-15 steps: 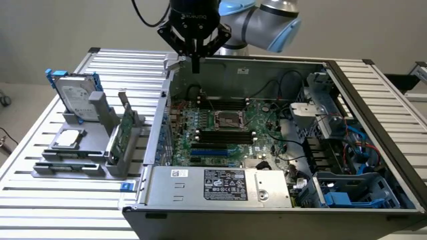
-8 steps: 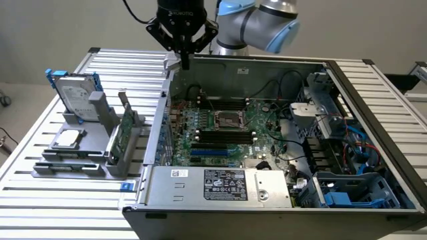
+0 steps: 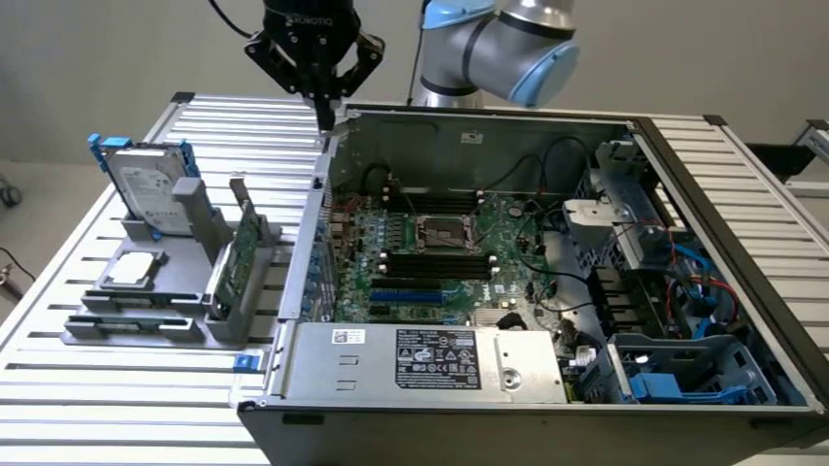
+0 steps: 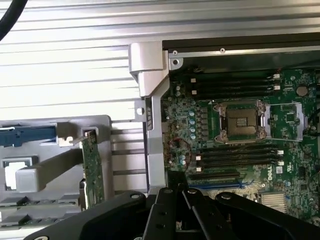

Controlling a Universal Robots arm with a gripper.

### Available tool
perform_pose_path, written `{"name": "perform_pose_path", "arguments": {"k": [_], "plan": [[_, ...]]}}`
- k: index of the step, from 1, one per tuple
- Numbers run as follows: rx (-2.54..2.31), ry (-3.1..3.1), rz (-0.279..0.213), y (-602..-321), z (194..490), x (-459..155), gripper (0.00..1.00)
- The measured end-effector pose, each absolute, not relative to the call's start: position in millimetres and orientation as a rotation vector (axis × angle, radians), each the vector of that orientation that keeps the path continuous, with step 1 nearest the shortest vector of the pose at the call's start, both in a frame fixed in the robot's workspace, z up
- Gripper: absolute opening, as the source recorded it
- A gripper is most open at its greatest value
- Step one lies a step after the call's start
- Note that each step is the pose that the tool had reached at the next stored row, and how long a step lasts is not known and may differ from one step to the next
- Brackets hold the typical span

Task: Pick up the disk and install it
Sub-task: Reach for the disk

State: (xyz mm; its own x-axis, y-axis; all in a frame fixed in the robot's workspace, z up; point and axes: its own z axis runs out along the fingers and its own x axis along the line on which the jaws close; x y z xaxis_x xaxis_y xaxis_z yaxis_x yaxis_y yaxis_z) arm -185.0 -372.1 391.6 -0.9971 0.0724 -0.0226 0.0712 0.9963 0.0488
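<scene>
The disk (image 3: 147, 186), a silver-grey drive with a white label in a blue carrier, stands on edge in a grey rack (image 3: 143, 291) at the exterior view's left. In the wrist view its blue carrier (image 4: 26, 135) pokes out of the rack. My black gripper (image 3: 326, 118) hangs high above the back left corner of the open computer case (image 3: 428, 359), well apart from the disk. Its fingers (image 4: 175, 186) are shut together with nothing between them.
The rack also holds a green circuit card (image 3: 231, 262) on edge and a small square silver chip (image 3: 134, 272) lying flat. Inside the case are the motherboard (image 3: 434, 248), cables and blue drive bays (image 3: 674, 379) at the front right. All rest on a slatted metal table (image 3: 116, 388).
</scene>
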Motion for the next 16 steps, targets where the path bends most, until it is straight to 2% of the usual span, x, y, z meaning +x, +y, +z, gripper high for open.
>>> {"name": "perform_pose_path", "arguments": {"k": [16], "plan": [[0.112,3.114,0.072,-352,389,-258,0.11]]}}
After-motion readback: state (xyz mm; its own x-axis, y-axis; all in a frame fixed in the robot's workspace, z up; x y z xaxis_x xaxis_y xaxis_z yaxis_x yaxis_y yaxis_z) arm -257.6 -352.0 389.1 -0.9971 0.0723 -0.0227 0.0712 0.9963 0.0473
